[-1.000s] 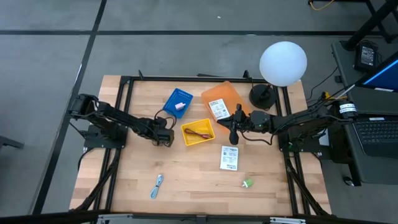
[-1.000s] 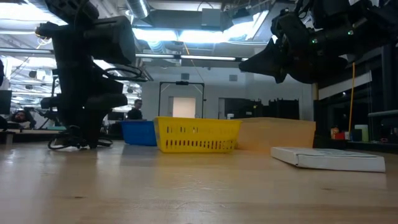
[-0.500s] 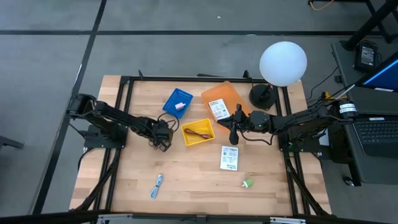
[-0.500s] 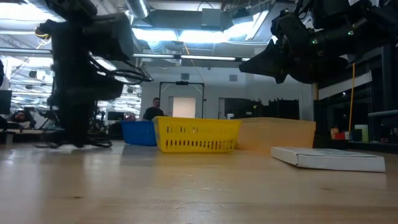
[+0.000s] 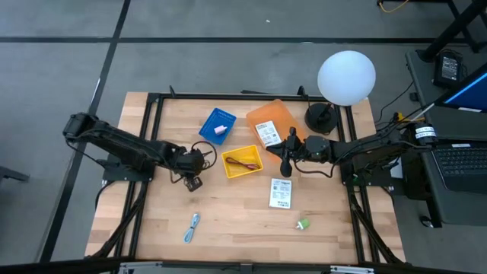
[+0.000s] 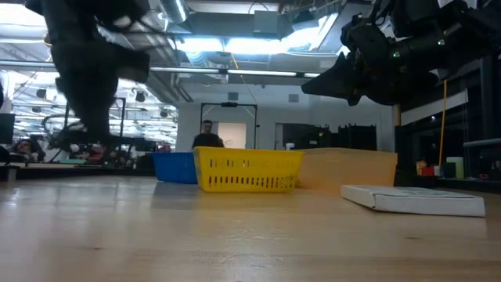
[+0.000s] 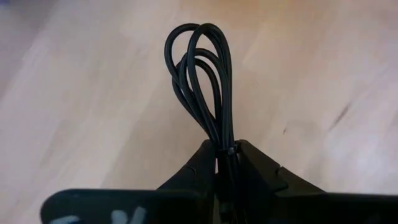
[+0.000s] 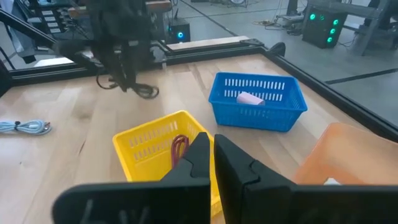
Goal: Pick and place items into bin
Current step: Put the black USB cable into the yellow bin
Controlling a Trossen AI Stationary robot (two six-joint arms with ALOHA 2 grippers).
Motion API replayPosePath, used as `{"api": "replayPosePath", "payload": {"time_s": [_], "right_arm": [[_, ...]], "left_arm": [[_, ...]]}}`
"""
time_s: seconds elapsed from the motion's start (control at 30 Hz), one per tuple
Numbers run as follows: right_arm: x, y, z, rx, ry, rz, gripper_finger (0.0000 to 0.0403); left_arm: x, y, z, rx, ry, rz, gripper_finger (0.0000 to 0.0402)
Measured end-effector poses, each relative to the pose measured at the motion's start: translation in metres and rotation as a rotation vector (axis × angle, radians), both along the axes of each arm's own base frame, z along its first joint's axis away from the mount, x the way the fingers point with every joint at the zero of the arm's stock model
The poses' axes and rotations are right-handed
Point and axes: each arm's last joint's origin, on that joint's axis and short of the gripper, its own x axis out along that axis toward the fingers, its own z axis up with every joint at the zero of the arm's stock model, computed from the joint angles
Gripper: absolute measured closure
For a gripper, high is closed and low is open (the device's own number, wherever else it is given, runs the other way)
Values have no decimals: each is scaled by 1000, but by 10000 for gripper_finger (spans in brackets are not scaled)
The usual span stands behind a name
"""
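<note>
Left gripper (image 7: 225, 152) pinches the black cord (image 7: 202, 81), lifted above the table, left of the yellow bin (image 5: 243, 162). Loose loops could slip out or snag the rim. Yellow bin holds a red cord (image 8: 179, 147); blue bin (image 8: 258, 101) a pink block (image 8: 249, 98). Right gripper (image 8: 213, 149), shut, waits.

Robotics lab: open hall, ceiling strip lights (image 6: 235, 43), equipment racks (image 8: 329, 22), wooden bench (image 5: 236, 213).
</note>
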Motion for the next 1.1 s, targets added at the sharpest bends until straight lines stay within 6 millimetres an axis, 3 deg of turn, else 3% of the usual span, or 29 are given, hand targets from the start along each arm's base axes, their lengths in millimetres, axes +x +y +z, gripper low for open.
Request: {"api": "replayPosePath", "payload": {"time_s": [0.2,0.37,0.77,1.1], "right_arm": [[0,0,-1,0,9,-1,396],[0,0,-1,0,15,-3,396],[0,0,-2,0,17,-2,396],[0,0,-2,2,15,-2,396]], "left_arm": [[-8,-8,22,124,-205,-97,363],[-15,-16,28,158,-421,-186,363],[-27,-23,-3,266,-793,-391,363],[-31,-21,-14,280,-844,-388,363]]}}
